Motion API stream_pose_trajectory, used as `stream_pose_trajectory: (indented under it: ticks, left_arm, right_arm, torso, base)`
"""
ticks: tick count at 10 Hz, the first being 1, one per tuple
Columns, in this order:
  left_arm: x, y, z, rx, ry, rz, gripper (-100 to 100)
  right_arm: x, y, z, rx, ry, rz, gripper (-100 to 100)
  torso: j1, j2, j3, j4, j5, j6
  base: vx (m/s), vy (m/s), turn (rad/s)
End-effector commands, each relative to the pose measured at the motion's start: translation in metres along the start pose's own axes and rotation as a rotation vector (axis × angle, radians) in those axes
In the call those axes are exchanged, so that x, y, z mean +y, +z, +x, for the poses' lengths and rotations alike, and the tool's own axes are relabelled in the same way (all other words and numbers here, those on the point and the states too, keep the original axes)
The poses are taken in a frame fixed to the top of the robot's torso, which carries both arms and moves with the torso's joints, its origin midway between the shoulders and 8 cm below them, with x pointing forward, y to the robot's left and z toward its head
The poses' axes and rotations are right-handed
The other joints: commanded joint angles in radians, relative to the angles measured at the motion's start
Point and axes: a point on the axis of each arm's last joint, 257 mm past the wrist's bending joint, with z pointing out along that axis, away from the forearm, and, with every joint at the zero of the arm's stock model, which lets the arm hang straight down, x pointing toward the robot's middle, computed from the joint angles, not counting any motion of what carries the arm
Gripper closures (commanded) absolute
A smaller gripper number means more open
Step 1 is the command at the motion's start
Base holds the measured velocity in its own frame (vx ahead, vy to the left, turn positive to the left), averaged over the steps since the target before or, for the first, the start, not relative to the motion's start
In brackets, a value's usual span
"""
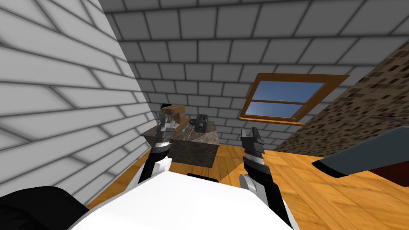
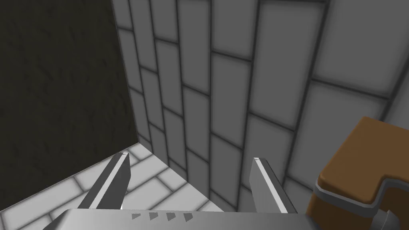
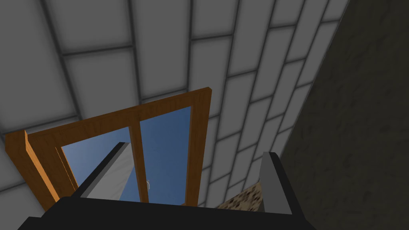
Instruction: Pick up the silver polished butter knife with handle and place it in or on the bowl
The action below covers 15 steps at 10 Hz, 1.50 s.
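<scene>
The left tool (image 2: 189,157) is open and empty, raised just beside a brown, grey-trimmed appliance (image 2: 355,175) on the dark stone bench (image 1: 199,141). The right tool (image 3: 194,148) is also open, off to the bench's side. A thin pale sliver, likely the butter knife (image 1: 185,127), lies between the appliance and a dark toaster (image 1: 201,122). This looks like the approach step. Next, the left tool should lower onto the knife.

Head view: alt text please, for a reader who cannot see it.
Both arms are raised with open hands toward a dark counter in the corner of grey tiled walls: the left hand at its left end by a brown box, the right hand apart, below a wood-framed window. A toaster stands on the counter.
</scene>
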Motion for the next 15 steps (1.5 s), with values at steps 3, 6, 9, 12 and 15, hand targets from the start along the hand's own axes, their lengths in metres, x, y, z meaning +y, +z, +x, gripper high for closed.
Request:
stream_pose_trajectory:
  ticks: [3,6,9,12,15]
  left_arm:
    - [0.014,0.002,0.001,0.051,-0.008,-0.043,-100]
    - [0.037,0.004,-0.005,0.071,-0.038,-0.114,-100]
    - [0.065,0.006,-0.018,0.054,-0.092,-0.199,-100]
    - [0.09,0.006,-0.031,0.022,-0.141,-0.272,-100]
    - [0.114,0.004,-0.045,-0.022,-0.199,-0.343,-100]
  right_arm:
    - [0.0,0.0,0.0,0.0,0.0,0.0,0]
    - [0.0,0.0,0.0,0.0,0.0,0.0,0]
    - [0.0,0.0,0.0,0.0,0.0,0.0,0]
    - [0.0,0.0,0.0,0.0,0.0,0.0,0]
    - [0.0,0.0,0.0,0.0,0.0,0.0,0]
  torso:
    - [0.0,-0.001,0.0,0.0,0.0,0.0]
    - [-0.001,-0.001,-0.001,0.0,0.0,0.0]
    - [-0.002,-0.002,-0.001,0.0,0.0,0.0]
    - [-0.001,-0.001,-0.001,0.0,0.0,0.0]
    - [-0.002,-0.002,-0.001,0.0,0.0,0.0]
  base:
    - [0.008,-0.01,0.0]
    - [0.017,-0.024,-0.001]
    - [0.025,-0.034,-0.001]
    - [0.015,-0.027,-0.001]
    - [0.023,-0.031,0.0]
